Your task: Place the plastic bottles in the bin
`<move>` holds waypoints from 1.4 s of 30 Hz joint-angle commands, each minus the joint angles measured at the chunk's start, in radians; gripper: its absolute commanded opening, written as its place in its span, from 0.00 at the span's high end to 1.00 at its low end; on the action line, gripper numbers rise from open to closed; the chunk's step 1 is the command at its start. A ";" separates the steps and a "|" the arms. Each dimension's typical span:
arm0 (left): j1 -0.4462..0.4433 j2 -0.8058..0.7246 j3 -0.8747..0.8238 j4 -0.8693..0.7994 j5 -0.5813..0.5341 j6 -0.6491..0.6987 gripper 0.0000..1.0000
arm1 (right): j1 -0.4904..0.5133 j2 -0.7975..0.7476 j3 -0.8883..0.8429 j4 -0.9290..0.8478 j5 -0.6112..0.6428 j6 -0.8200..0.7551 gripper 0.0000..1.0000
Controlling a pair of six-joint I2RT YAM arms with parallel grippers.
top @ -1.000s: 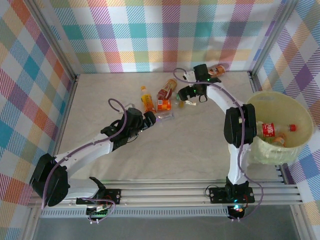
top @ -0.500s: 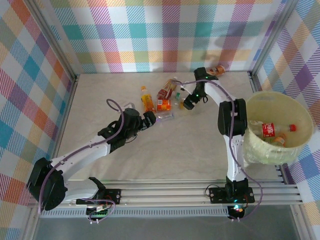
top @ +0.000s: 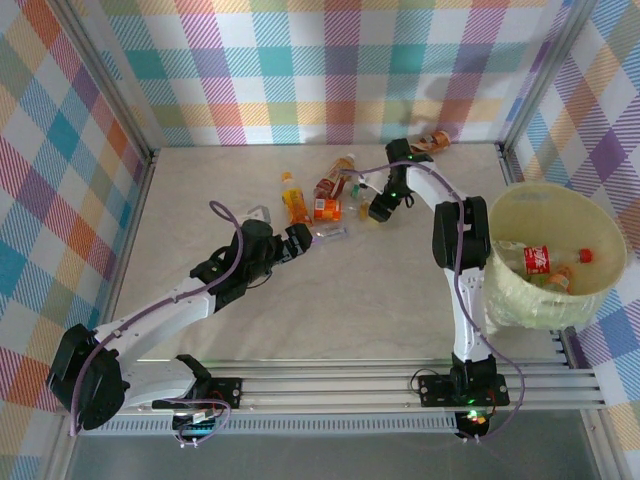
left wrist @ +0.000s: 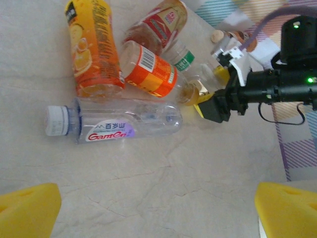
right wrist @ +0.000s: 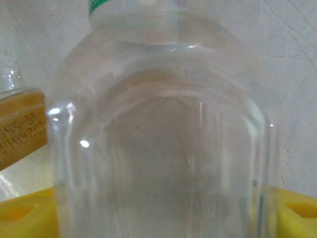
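Observation:
Several plastic bottles lie at the table's back middle: an orange juice one point(top: 293, 197) point(left wrist: 91, 47), an orange-labelled one point(top: 327, 209) point(left wrist: 148, 69), a red-brown one point(top: 335, 180) point(left wrist: 158, 25), and a clear white-capped one point(top: 330, 232) point(left wrist: 119, 121). My right gripper point(top: 378, 208) point(right wrist: 163, 213) has its yellow pads point(right wrist: 25, 213) against both sides of a clear green-labelled bottle point(right wrist: 163, 124) point(left wrist: 181, 57). My left gripper point(top: 300, 240) point(left wrist: 158, 213) stands open just short of the clear white-capped bottle, nothing between its fingers. The cream bin point(top: 600, 215) at the right holds two bottles point(top: 540, 258).
One more bottle point(top: 432, 143) lies by the back wall behind the right arm. Checked walls close the table on three sides. A metal rail point(top: 340, 385) runs along the near edge. Bare tabletop point(top: 370, 290) lies between the cluster and the arm bases.
My right gripper has dropped onto the clear green-labelled bottle and drawn its jaws in around it. The left arm has shifted only slightly and stays open.

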 commanded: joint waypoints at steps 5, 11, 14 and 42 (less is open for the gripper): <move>0.005 -0.019 -0.014 0.062 0.058 0.038 0.00 | 0.008 -0.080 -0.069 0.083 0.024 0.064 0.40; 0.004 0.004 -0.029 0.149 0.105 0.037 0.00 | 0.009 -0.215 -0.201 0.159 0.051 0.197 0.51; 0.004 0.026 -0.045 0.231 0.146 0.023 0.00 | 0.014 -0.308 -0.297 0.188 0.065 0.306 0.52; -0.047 0.201 0.150 0.467 0.485 0.134 0.00 | 0.113 -1.179 -0.833 0.367 -0.085 1.002 0.55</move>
